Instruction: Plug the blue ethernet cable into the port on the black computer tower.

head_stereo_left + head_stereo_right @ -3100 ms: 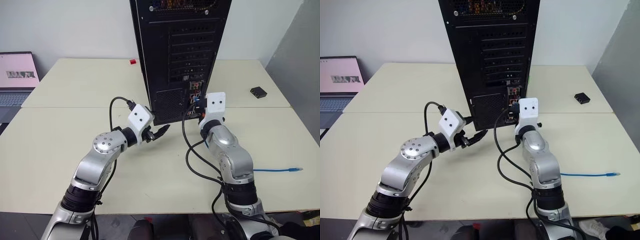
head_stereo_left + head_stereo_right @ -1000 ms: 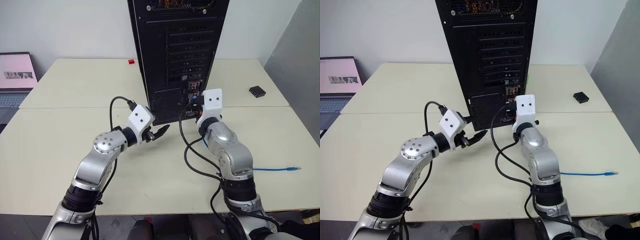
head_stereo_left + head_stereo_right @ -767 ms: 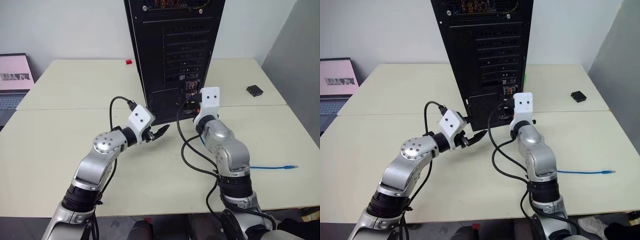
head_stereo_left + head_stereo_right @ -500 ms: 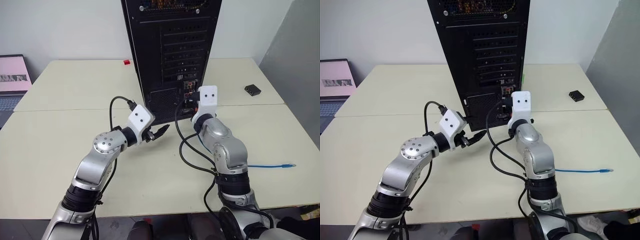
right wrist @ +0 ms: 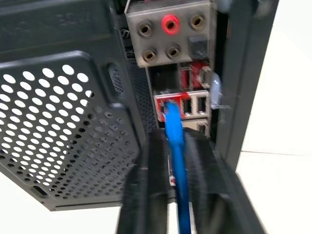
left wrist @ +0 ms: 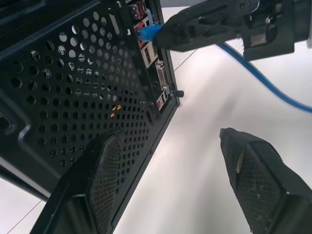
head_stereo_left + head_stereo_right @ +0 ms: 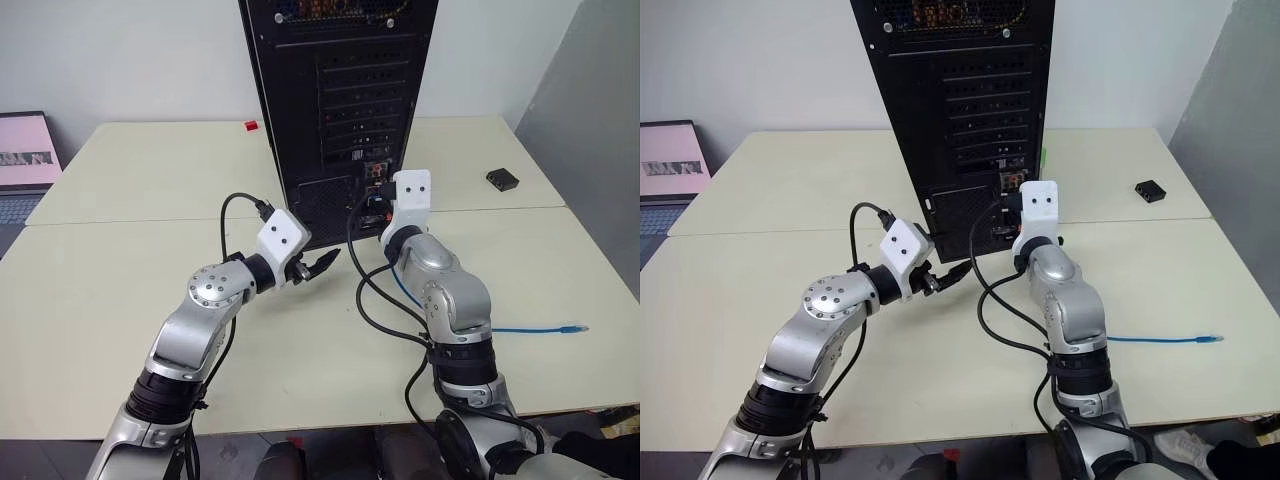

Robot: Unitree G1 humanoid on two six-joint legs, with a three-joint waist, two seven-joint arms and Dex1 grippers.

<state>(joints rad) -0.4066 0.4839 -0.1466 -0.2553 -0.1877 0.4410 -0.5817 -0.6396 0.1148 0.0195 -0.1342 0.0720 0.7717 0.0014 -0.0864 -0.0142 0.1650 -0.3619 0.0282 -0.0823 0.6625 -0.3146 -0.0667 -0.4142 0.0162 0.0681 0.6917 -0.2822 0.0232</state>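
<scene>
Tower: black computer tower [image 7: 335, 100] stands upright on the pale surface [image 7: 120, 290], its rear panel with grille, slot covers and coloured connectors facing the robot.
Port: small socket [image 5: 168, 105] in the tower's narrow strip of red connectors, low on the rear panel beside the perforated grille.
Cable: blue ethernet cable [image 5: 175, 161] has its near plug end at the port, touching the connector strip; whether it is fully seated cannot be told. From the tower it runs back between the right fingers, and its far end with the other plug [image 7: 570, 328] lies on the surface well to the right of the tower.
Right end effector: [image 5: 178, 146] right at the tower's connector strip, fingers close on either side of the cable with slight gaps showing; whether they grip it cannot be told.
Left end effector: [image 6: 170, 190] released, fingers spread wide and holding nothing, just in front of the tower's lower grille.
Elsewhere: small black box [image 7: 501, 180] on the surface, far right of the tower.
</scene>
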